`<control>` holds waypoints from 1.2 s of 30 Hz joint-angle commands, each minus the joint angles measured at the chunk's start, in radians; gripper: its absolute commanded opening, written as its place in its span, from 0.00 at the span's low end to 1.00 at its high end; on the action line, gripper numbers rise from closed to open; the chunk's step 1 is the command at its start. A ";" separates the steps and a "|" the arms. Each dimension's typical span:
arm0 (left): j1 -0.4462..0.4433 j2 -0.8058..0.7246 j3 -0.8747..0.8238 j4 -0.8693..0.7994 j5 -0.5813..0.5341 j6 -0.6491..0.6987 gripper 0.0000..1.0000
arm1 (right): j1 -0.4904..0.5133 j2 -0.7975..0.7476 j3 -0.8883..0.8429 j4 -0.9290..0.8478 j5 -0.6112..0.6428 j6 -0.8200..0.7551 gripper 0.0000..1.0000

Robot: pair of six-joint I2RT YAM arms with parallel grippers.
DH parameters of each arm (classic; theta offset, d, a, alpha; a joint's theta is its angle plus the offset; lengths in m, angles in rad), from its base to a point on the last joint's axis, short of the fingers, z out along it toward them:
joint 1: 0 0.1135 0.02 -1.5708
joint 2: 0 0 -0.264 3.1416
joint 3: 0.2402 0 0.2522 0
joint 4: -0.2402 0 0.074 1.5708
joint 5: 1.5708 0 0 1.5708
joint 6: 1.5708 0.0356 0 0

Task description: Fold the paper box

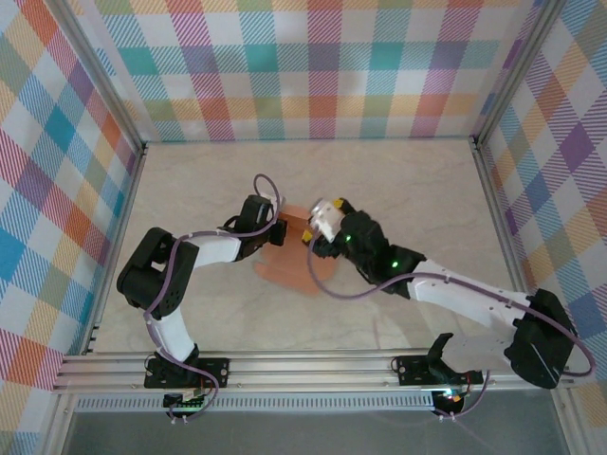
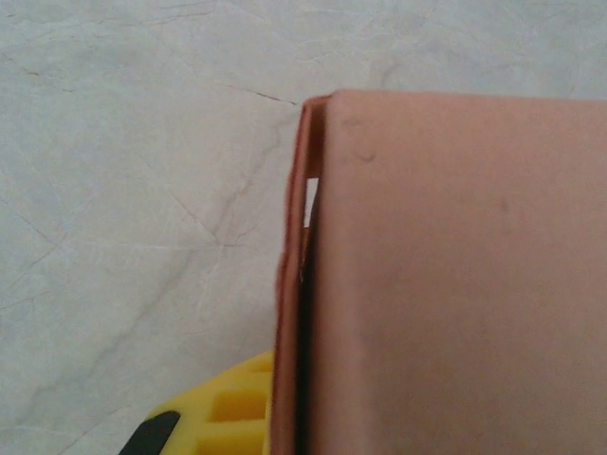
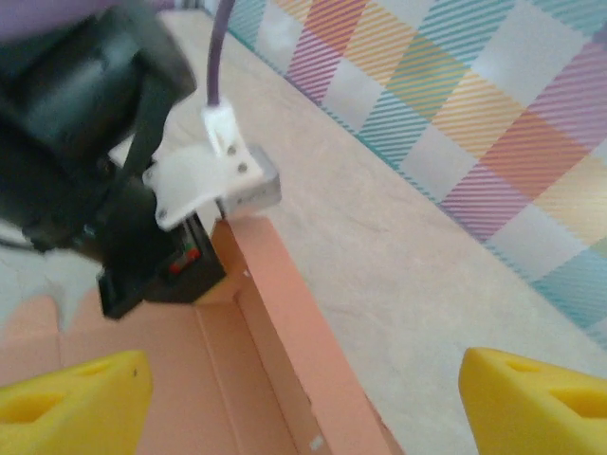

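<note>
The paper box (image 1: 296, 269) is salmon-orange card, partly folded, lying mid-table between the two arms. In the left wrist view one upright wall of the paper box (image 2: 446, 284) stands close to the camera, with a doubled edge at its left. My left gripper (image 2: 294, 417) is shut on that wall; one yellow finger (image 2: 223, 412) shows beside it and the other is hidden behind the card. My right gripper (image 3: 303, 408) is open, its yellow fingertips (image 3: 71, 398) wide apart over the box's raised long wall (image 3: 285, 303), touching nothing. From above, the left gripper (image 1: 273, 227) and right gripper (image 1: 318, 226) nearly meet.
The pale marbled table (image 1: 398, 180) is ringed by plaid walls (image 1: 313, 66) with metal frame rails (image 1: 285, 365) along the near edge. The left arm's black wrist and its purple cable (image 3: 218, 57) sit directly ahead of the right gripper.
</note>
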State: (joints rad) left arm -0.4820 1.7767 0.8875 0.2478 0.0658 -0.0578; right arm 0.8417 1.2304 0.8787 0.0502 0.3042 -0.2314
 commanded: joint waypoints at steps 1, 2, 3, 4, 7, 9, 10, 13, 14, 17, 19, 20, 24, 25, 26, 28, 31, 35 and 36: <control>-0.028 -0.033 0.010 -0.075 -0.010 0.074 0.05 | -0.224 0.020 0.102 -0.182 -0.368 0.465 0.85; -0.034 -0.034 0.010 -0.074 -0.010 0.083 0.05 | -0.269 0.040 0.135 -0.218 -0.407 0.515 0.86; -0.039 -0.034 0.012 -0.077 -0.011 0.094 0.06 | -0.314 0.065 0.163 -0.239 -0.466 0.563 0.86; -0.046 -0.034 0.012 -0.076 -0.009 0.102 0.06 | -0.372 0.105 0.198 -0.259 -0.559 0.613 0.86; -0.064 -0.036 0.014 -0.067 0.003 0.128 0.07 | -0.469 0.226 0.287 -0.297 -0.750 0.716 0.85; -0.075 -0.035 0.016 -0.064 0.022 0.138 0.07 | -0.501 0.308 0.340 -0.312 -0.851 0.742 0.84; -0.078 -0.032 0.020 -0.064 0.031 0.134 0.07 | -0.509 0.343 0.364 -0.326 -0.890 0.736 0.84; -0.083 -0.024 0.035 -0.066 0.094 0.124 0.08 | -0.515 0.428 0.394 -0.297 -0.964 0.704 0.83; -0.089 -0.020 0.037 -0.059 0.099 0.122 0.09 | -0.515 0.453 0.397 -0.285 -0.971 0.702 0.82; -0.108 -0.007 0.038 -0.044 0.097 0.115 0.10 | -0.516 0.534 0.429 -0.283 -1.045 0.685 0.81; -0.117 -0.003 0.039 -0.037 0.095 0.114 0.10 | -0.515 0.578 0.440 -0.268 -1.101 0.691 0.81; -0.125 0.005 0.041 -0.033 0.087 0.115 0.10 | -0.512 0.605 0.445 -0.257 -1.122 0.695 0.80; -0.135 0.020 0.040 -0.018 0.078 0.117 0.11 | -0.503 0.680 0.468 -0.257 -1.163 0.689 0.76; -0.137 0.027 0.040 -0.015 0.077 0.119 0.11 | -0.499 0.698 0.477 -0.271 -1.167 0.680 0.74; -0.138 0.030 0.038 -0.012 0.076 0.120 0.12 | -0.494 0.714 0.488 -0.283 -1.171 0.674 0.72; -0.139 0.039 0.035 -0.001 0.075 0.116 0.12 | -0.488 0.748 0.502 -0.299 -1.181 0.668 0.70; -0.141 0.048 0.030 0.018 0.080 0.105 0.12 | -0.479 0.781 0.507 -0.296 -1.193 0.673 0.67; -0.142 0.058 0.028 0.031 0.085 0.099 0.13 | -0.467 0.814 0.508 -0.294 -1.213 0.681 0.65; -0.142 0.059 0.026 0.034 0.086 0.098 0.13 | -0.464 0.821 0.507 -0.295 -1.220 0.684 0.65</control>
State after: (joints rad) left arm -0.6102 1.8137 0.9077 0.2752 0.1375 0.0448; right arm 0.3668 2.0289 1.3640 -0.2298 -0.8566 0.4568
